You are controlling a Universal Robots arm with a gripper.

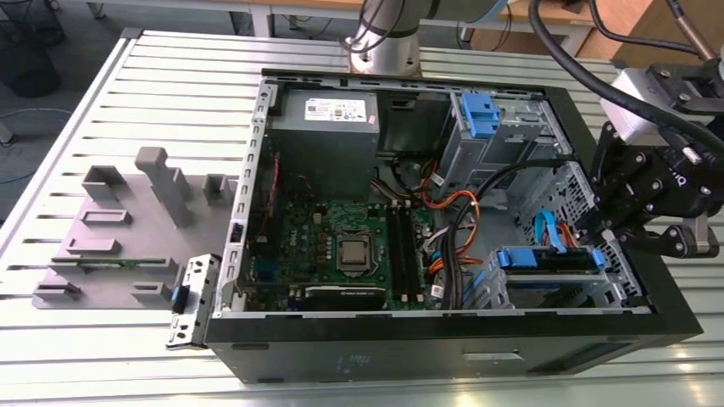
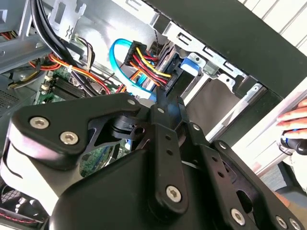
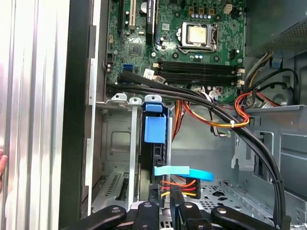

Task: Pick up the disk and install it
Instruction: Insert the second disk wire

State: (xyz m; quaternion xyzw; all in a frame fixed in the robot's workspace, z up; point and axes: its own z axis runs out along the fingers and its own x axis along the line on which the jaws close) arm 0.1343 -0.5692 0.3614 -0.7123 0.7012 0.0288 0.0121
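Black gripper (image 3: 165,211) over seated disk (image 3: 154,129), blue carrier, cabled end

A robotics lab or test workshop. An opened desktop computer case (image 1: 453,339) lies on its side on a slatted metal workbench (image 1: 147,93), its green circuit board (image 1: 339,246) and bundled cables (image 3: 216,115) exposed. The base of a robot arm (image 1: 385,42) is bolted to the bench behind it. A grey plastic rack of holders (image 1: 114,246) sits beside the case. Plain tables and floor cables (image 1: 34,119) stand at the room's edge.
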